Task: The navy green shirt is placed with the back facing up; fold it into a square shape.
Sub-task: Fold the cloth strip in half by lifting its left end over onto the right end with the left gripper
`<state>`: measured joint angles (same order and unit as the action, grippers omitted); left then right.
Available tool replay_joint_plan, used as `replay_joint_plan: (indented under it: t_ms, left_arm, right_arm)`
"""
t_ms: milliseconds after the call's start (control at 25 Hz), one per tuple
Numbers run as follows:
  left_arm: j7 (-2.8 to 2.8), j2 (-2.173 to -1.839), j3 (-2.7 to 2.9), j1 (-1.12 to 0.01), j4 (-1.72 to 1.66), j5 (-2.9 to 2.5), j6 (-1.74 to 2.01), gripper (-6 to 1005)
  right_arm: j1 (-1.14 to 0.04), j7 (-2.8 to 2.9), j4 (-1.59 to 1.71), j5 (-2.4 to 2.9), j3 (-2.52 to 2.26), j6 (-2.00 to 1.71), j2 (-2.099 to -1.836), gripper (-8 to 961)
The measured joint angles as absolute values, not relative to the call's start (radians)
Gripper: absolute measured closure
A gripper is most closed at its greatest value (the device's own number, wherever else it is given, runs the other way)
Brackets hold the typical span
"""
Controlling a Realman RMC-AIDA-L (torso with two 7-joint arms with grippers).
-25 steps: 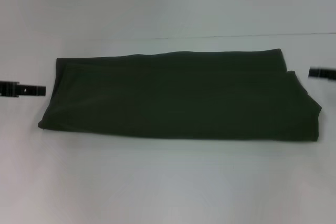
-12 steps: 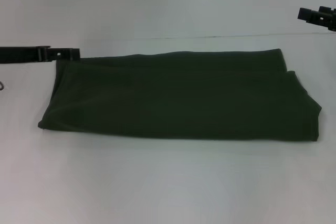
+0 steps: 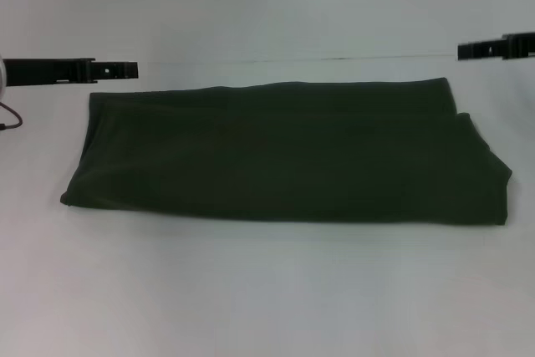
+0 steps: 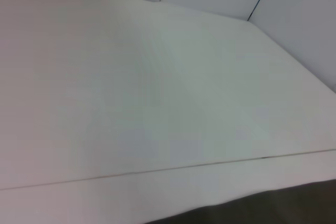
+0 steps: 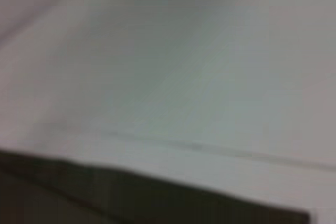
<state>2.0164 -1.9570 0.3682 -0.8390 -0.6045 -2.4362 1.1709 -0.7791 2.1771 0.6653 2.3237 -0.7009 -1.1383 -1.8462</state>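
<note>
The navy green shirt (image 3: pixel 284 152) lies flat on the white table as a long dark band running left to right, plain side up, with a folded layer edge near its right end. My left gripper (image 3: pixel 129 68) hovers just beyond the shirt's far-left corner, apart from the cloth. Past the far-right corner, my right gripper (image 3: pixel 464 51) hangs higher and also holds nothing. Only a strip of the shirt (image 4: pixel 273 211) shows in the left wrist view. The right wrist view catches the far edge of the shirt (image 5: pixel 105 198).
The white table (image 3: pixel 267 290) extends in front of the shirt and on both sides. A thin seam (image 3: pixel 334 59) runs across behind the shirt, where two parts of the table top meet. A loop of cable (image 3: pixel 8 119) shows at the left edge.
Both grippers have moved from beside the shirt's left and right ends toward its far corners and risen. The shirt has not moved.
</note>
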Motion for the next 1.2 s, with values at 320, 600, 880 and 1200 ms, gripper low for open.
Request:
replay_joint_plan:
  t_ms: [320,600,880,1200]
  left_arm:
    - [1.976,-1.961,0.368,-0.809,-0.613,-2.427,1.182,120]
    - [1.936,-1.966,0.37,-0.78,-0.623,-2.429,1.206,120]
    - [1.933,-1.967,0.379,-0.775,-0.626,-2.433,1.224,120]
    - [1.933,-1.972,0.394,-0.773,-0.629,-2.433,1.229,119]
  right_arm:
    - [-0.886,2.37,0.617,2.634,-0.762,-1.127,-1.87,178]
    - [-0.905,2.42,0.529,2.671,-0.788,-1.01,-1.892,178]
    - [-0.905,2.452,0.476,2.693,-0.804,-0.914,-1.902,177]
    - [-0.915,2.452,0.427,2.691,-0.811,-0.813,-1.932,178]
